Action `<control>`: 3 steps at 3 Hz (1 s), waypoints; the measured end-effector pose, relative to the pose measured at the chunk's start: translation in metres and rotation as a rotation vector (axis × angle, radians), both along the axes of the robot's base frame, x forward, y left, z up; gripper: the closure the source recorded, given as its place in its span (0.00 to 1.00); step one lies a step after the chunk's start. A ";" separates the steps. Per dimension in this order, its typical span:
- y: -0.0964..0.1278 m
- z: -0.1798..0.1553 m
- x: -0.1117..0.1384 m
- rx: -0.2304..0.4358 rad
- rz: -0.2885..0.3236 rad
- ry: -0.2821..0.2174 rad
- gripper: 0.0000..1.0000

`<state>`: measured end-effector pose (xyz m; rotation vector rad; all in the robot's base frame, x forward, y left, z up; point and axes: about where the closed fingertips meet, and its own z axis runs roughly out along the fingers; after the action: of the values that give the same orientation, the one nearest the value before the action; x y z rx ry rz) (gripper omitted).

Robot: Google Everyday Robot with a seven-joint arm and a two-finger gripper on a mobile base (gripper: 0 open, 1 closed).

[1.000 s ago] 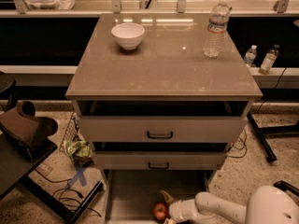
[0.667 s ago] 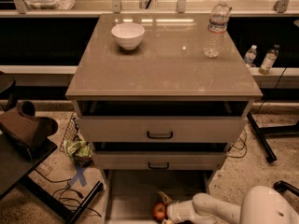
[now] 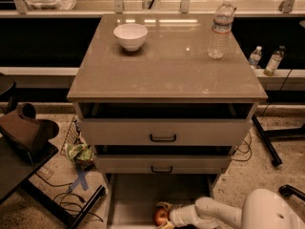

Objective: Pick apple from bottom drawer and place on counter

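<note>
We see a glossy worktop, a smooth white bowl, a clear plastic bottle, a rough speckled floor, and the smooth white-shelled gripper down in the matt bottom drawer at the apple.

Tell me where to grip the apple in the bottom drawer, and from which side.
Grip the apple across its widest middle, coming from the picture's right, low over the bottom drawer floor. It is round and lies free, and the tool sits at that side.
</note>
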<state>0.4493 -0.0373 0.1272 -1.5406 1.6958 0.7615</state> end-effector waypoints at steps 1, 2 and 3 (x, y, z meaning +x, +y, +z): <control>0.003 -0.001 -0.002 0.003 0.003 0.003 0.72; 0.004 -0.001 -0.003 0.005 0.005 0.005 0.95; 0.006 -0.001 -0.004 0.006 0.006 0.006 1.00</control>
<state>0.4458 -0.0317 0.1258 -1.5415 1.6922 0.7743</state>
